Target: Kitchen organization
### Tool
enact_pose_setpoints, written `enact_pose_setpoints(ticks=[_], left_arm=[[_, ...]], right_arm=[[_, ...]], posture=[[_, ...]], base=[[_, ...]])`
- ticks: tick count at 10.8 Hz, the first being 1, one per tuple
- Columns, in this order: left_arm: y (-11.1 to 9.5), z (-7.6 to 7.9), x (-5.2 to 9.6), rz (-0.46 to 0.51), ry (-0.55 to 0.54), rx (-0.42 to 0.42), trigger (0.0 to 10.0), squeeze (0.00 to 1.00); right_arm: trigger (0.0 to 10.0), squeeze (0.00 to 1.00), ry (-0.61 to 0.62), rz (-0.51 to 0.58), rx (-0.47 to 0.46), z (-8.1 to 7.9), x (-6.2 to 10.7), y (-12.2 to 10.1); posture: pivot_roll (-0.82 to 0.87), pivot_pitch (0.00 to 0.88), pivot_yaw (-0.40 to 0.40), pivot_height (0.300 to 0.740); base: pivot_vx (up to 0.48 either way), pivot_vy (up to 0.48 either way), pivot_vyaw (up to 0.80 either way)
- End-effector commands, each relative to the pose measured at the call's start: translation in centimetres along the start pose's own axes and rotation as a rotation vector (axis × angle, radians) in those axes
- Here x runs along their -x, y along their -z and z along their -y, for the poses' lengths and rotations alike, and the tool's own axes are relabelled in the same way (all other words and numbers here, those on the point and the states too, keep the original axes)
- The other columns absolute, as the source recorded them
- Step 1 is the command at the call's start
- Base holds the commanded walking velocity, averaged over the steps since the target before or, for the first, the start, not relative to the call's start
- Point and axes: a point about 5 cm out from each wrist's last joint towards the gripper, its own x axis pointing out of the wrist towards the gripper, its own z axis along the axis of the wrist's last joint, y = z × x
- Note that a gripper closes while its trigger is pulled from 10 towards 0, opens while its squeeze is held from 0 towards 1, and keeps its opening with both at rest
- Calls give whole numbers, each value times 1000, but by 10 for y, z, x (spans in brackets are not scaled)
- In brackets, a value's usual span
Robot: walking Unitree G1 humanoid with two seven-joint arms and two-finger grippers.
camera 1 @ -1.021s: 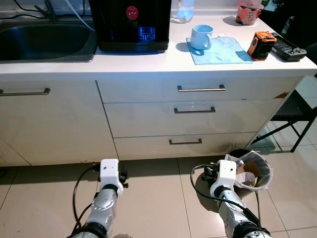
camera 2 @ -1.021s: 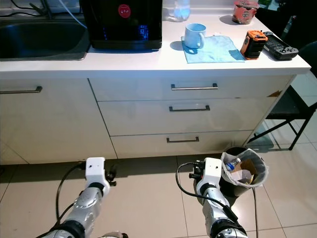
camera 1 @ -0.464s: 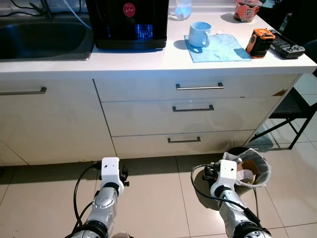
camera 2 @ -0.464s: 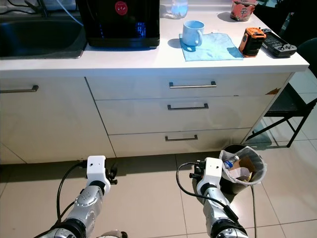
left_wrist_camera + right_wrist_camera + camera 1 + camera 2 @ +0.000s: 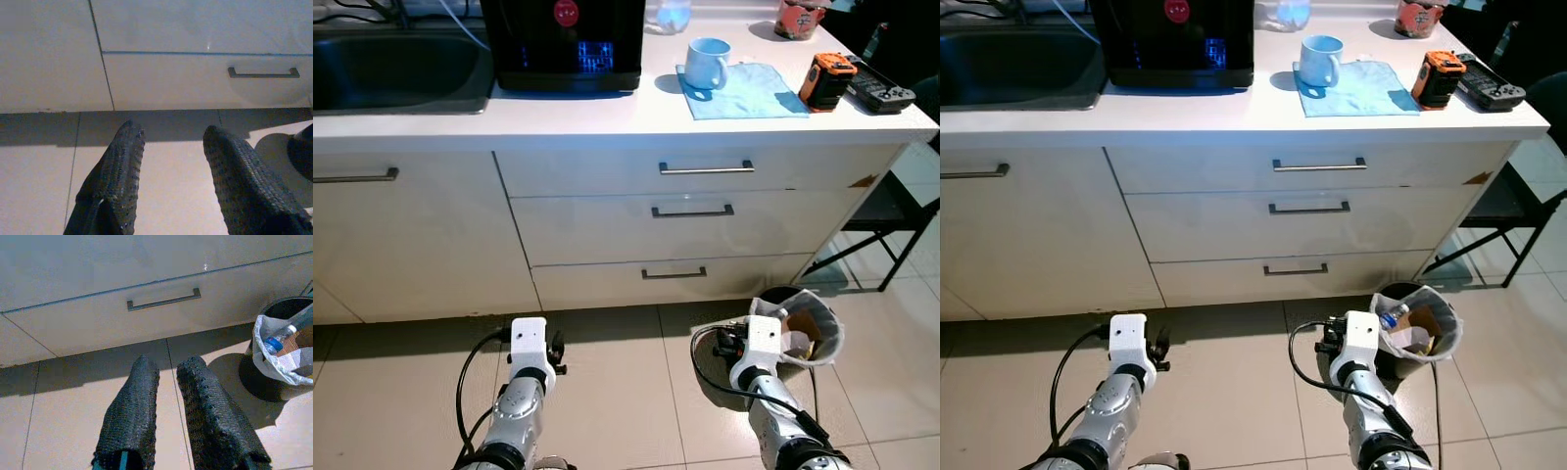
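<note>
A white counter [image 5: 607, 117] carries a light blue mug [image 5: 709, 62] on a blue cloth [image 5: 759, 93], an orange and black device [image 5: 827, 81], a black controller [image 5: 881, 90] and a black water dispenser [image 5: 563, 44]. Three drawers with bar handles [image 5: 706, 168] sit under the counter. Both arms hang low over the tiled floor in front of the cabinets. My left gripper [image 5: 173, 129] is open with nothing between its fingers. My right gripper [image 5: 168, 361] is shut and empty, pointing at the bottom drawer handle [image 5: 164, 299].
A sink [image 5: 391, 78] lies at the counter's left. A bin with a white liner [image 5: 811, 331] holding a bottle [image 5: 281, 335] and rubbish stands on the floor by my right arm [image 5: 762, 362]. A black chair [image 5: 891, 211] stands at the right. A printed cup [image 5: 798, 18] sits at the back.
The whole picture has shifted a little, with the counter showing slightly higher and more to the left, so the camera moved. Both arms hang as before and nothing on the counter has moved.
</note>
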Motion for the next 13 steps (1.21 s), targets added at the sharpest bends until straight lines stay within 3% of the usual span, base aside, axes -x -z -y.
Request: enact_pose_setpoints(ticks=[1,5,8,13], left_arm=[[4,-3,2,-14,-16,13,10000,0],[5,-2,3,-17,-7,6,10000,0],[5,-1,2,-18,-7,8,10000,0],[4,-1,2,-17,-10,14,10000,0]], right_arm=[[10000,0,-1,-8,9,3,3,4],[10000,0,-8,-13,9,2,3,5],[10000,0,-11,-13,12,3,3,4],[10000,0,-10,-10,11,3,2,3]], posture=[[131,88,-24,740],[135,84,-21,740],[135,85,-24,740],[133,92,-25,740]], base=[[0,266,0],[0,66,0],[0,292,0],[0,480,0]])
